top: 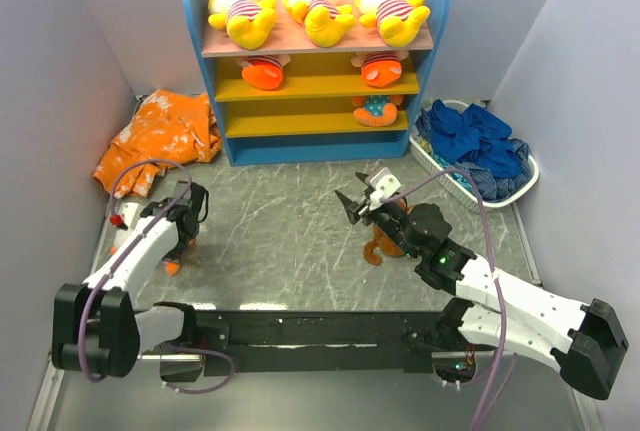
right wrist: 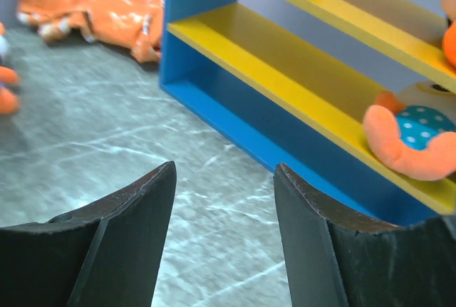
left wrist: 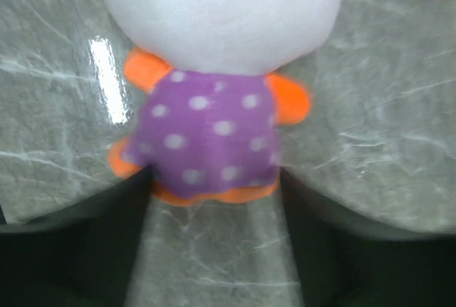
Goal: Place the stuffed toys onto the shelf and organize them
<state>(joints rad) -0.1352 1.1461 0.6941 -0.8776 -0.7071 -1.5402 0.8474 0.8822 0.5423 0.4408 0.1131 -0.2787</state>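
Where left claw (left wrist: 214,179) sits: low over table, jaws spread wide, one dark finger (left wrist: 107,250) on each side of purple dotted doll (left wrist: 210,132), by its lower body. Tips at or v. close to its sides; can't tell if they press.
doll's spot: white head, orange limbs, lying flat on grey marble table (top: 280,241), near-left area. From overhead it is mostly hidden under left arm.
right claw (top: 365,196): jaws about half open, nothing betw. them, touching nothing. Raised above mid table, facing shelf.
left arm: runs from near-left base toward far side, wrist bent down.
right arm: reaches from near-right base toward far left, to table centre.
brown plush (top: 377,248): on table just beneath right wrist, partly covered by it.
shelf: far centre, blue sides. Top pink board w/ 3 yellow striped dolls (top: 315,6) in a row. Mid yellow board w/ 2 orange-limbed dolls (top: 263,71), one left, one right. Lower board w/ 1 teal dotted doll (top: 377,109) at right end.
orange-white cloth (top: 160,141): crumpled, far left, beside shelf.
basket (top: 512,193): white, far right, beside shelf, holding blue cloths (top: 475,141).
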